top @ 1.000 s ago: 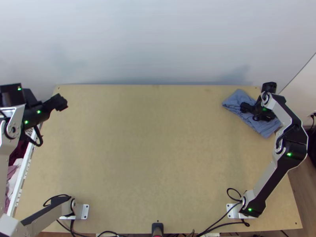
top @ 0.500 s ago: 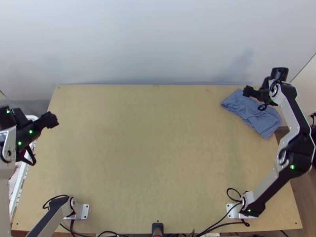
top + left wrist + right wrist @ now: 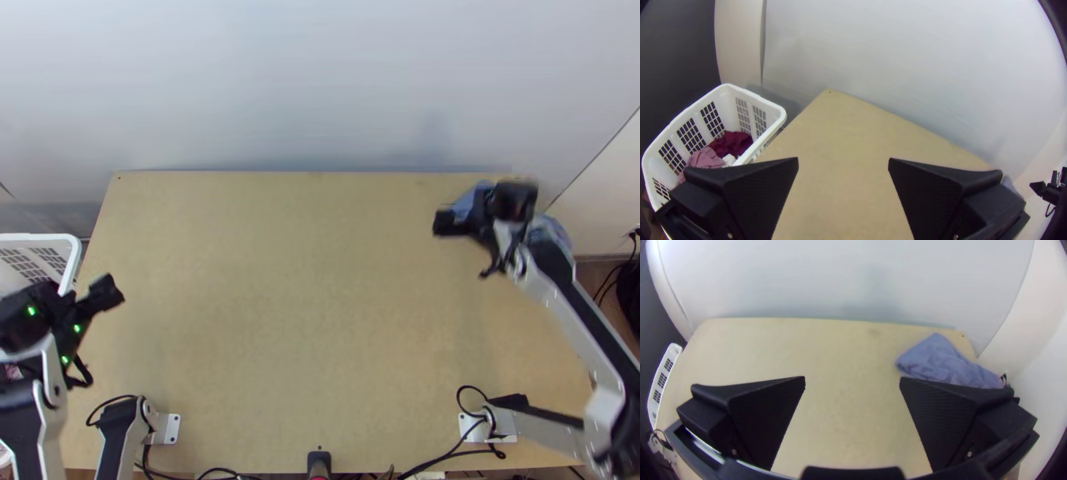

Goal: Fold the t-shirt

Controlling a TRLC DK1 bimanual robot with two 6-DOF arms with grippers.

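No text, label, brand, number or sign is reading legibly in the top view or in either wrist view. The right side of the top view is looking blurred, so any small marking there may be going unread.

Past the light wooden table (image 3: 304, 304) I have a pale, smooth wall (image 3: 320, 80), softly shadowed in places; brownish floor (image 3: 600, 280) shows beyond the table's right side.
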